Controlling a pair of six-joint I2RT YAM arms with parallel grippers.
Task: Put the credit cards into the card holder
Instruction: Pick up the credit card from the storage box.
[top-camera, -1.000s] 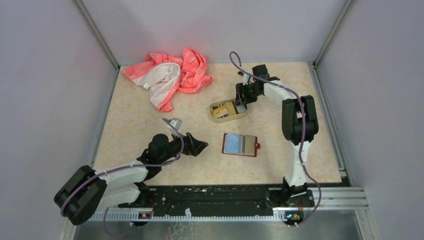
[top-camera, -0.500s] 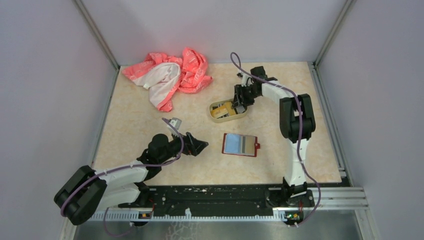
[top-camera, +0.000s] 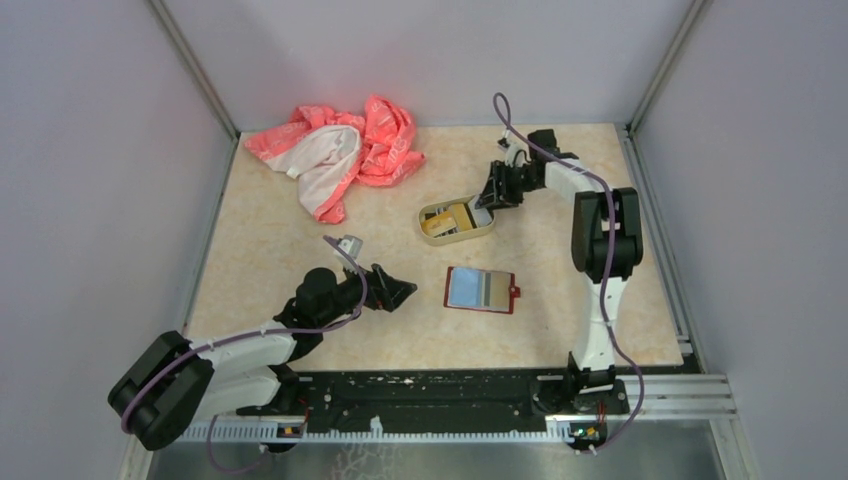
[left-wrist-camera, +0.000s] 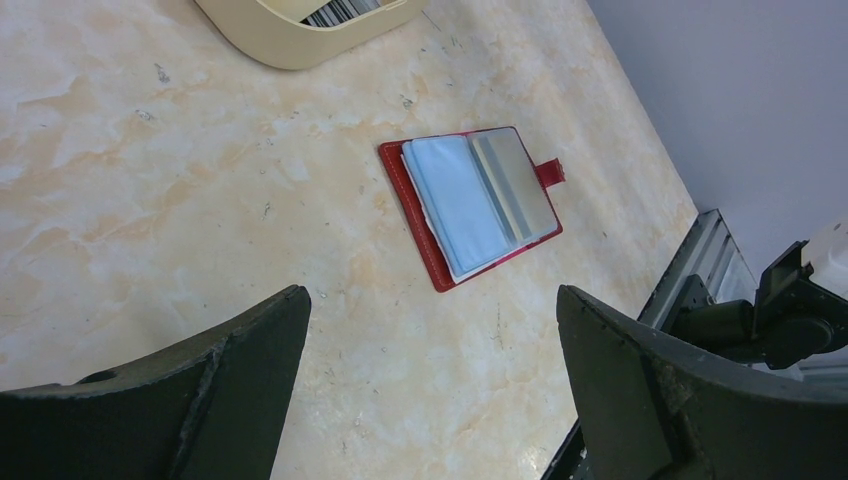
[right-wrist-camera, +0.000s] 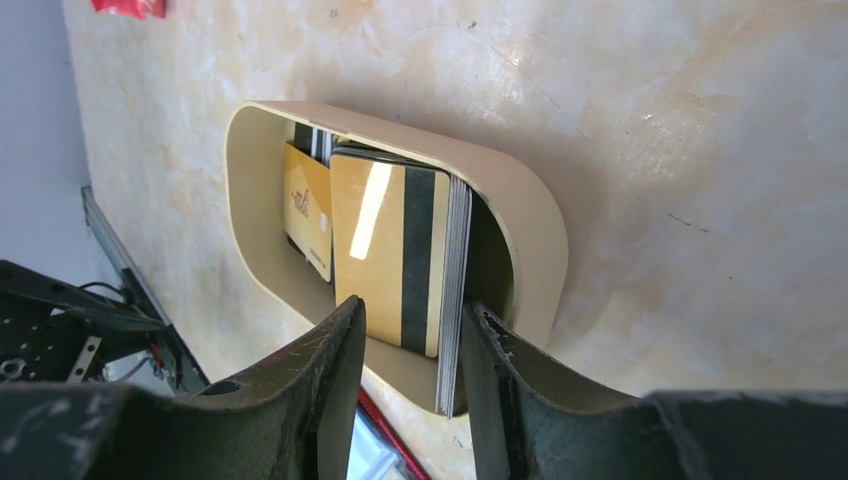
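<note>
Fingers (right-wrist-camera: 320, 385) of the right gripper (right-wrist-camera: 410, 310) stood on either side of a stack of credit cards (right-wrist-camera: 385, 250) at one end of the tan tin tray (right-wrist-camera: 525, 215). They were only partly apart. The front card showed a gold face with a dark stripe, and the pale edges of the cards behind it lay against the far finger. Whether the fingers pressed on the stack or merely bracketed it could not be told. Another gold card leaned just beside the stack, deeper in the tray, with striped ones behind it.

From above, the right arm reached out over the marbled surface (top-camera: 280, 250) and angled down into the tray's right end. The card holder (top-camera: 480, 290) lay open and flat on the near side of the tray, apart from it. It was dark red, with a pale blue pocket beside a grey one and its snap tab pointing right.

Off to the left of the card holder, the left gripper (top-camera: 398, 290) hung low over the surface with its fingers spread wide and nothing between them. Its wrist camera looked past them at the card holder. A crumpled pink and white cloth (top-camera: 335, 150) lay at the far left of the surface, well away from everything else.
</note>
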